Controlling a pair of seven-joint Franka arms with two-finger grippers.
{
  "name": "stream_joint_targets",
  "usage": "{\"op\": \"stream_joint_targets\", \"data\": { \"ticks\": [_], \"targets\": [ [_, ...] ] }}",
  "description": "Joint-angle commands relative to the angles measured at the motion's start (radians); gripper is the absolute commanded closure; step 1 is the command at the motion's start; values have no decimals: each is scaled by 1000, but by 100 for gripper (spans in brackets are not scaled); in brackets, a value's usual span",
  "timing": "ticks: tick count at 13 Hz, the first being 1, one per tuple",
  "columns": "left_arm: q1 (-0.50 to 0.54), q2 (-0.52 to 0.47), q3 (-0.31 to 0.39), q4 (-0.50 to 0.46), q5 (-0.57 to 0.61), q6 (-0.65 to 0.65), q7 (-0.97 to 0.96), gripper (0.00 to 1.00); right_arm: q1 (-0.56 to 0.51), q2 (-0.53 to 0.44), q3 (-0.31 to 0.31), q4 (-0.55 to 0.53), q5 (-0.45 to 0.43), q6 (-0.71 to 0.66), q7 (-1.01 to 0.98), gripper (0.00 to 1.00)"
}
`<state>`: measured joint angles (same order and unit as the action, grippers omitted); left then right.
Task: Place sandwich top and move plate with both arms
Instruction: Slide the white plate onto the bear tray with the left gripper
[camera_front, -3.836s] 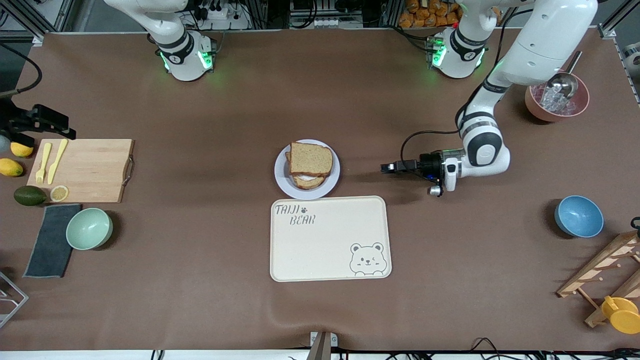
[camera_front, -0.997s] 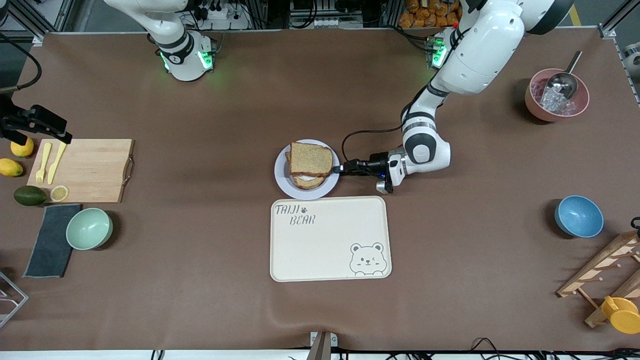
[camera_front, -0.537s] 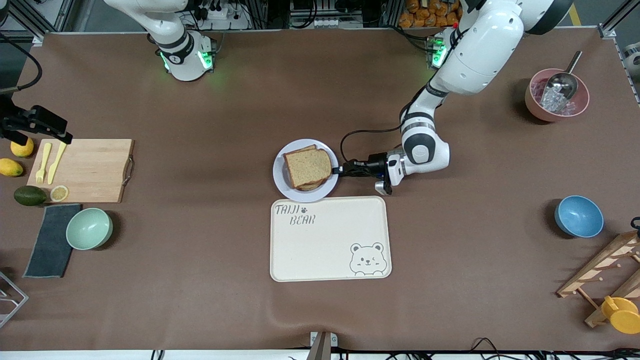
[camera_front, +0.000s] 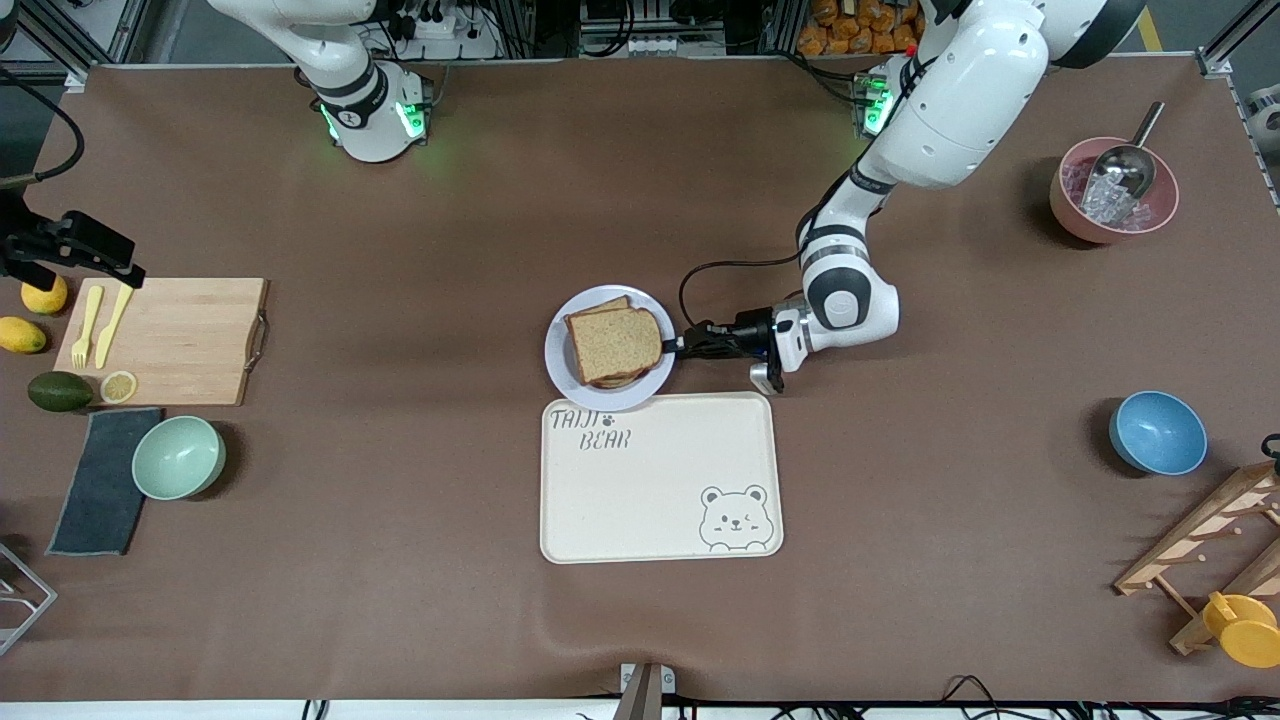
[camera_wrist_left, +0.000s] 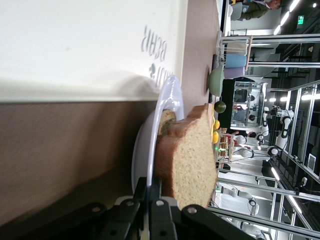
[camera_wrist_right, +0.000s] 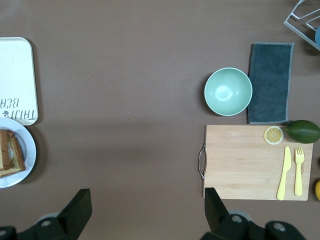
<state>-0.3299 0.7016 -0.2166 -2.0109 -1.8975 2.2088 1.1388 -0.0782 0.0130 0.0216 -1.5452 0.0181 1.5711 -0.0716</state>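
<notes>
The sandwich top (camera_front: 612, 343) lies on the stacked sandwich on the plate (camera_front: 562, 368), mid-table. The plate's rim just overlaps the edge of the cream bear tray (camera_front: 660, 480), which is nearer the front camera. My left gripper (camera_front: 672, 346) is level with the table on the plate's side toward the left arm's end. It is shut on the plate's rim (camera_wrist_left: 167, 100), one finger (camera_wrist_left: 141, 188) under it and one above, beside the sandwich top (camera_wrist_left: 192, 160). My right gripper (camera_wrist_right: 147, 215) waits high up, open and empty, over bare mat between the plate (camera_wrist_right: 25, 167) and the cutting board (camera_wrist_right: 245, 162).
Toward the right arm's end lie the cutting board (camera_front: 170, 340) with a yellow knife and fork, lemons, an avocado (camera_front: 58, 391), a green bowl (camera_front: 178, 457) and a grey cloth (camera_front: 100, 480). Toward the left arm's end stand a blue bowl (camera_front: 1157, 432), an ice bowl (camera_front: 1113, 203) and a wooden rack (camera_front: 1200, 550).
My left gripper reached the plate and shut on its rim. The plate with the sandwich has turned and shifted toward the tray. The right arm has stayed put.
</notes>
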Motion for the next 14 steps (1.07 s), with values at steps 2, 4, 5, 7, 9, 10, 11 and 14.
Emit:
{"op": "stream_joint_targets", "data": {
  "ticks": [2, 4, 5, 7, 9, 10, 11, 14],
  "targets": [
    [2, -68, -6, -11, -38, 19, 6, 100, -5, 4, 5, -1, -17, -5, 16, 0],
    [5, -89, -6, -11, -38, 19, 1, 100, -6, 4, 5, -1, -17, -6, 13, 0],
    [8, -100, -6, -11, -38, 19, -2, 100, -6, 5, 5, -1, -17, -5, 13, 0],
    [17, -120, -6, -5, -37, 19, -26, 100, -6, 10, 5, -1, -18, -5, 13, 0],
    [31, -143, -1, 1, -26, 19, -71, 100, -2, 10, 5, -1, -18, -5, 18, 0],
    [52, -149, -3, 4, -22, 19, -77, 100, -2, 10, 5, -1, -18, -5, 18, 0],
    [63, -149, -3, 9, -19, 16, -76, 100, -2, 10, 5, -1, -18, -5, 18, 0],
    [123, -140, -3, 46, 41, 9, -74, 100, 0, 12, 5, 0, -18, -3, 18, 0]
  ]
}}
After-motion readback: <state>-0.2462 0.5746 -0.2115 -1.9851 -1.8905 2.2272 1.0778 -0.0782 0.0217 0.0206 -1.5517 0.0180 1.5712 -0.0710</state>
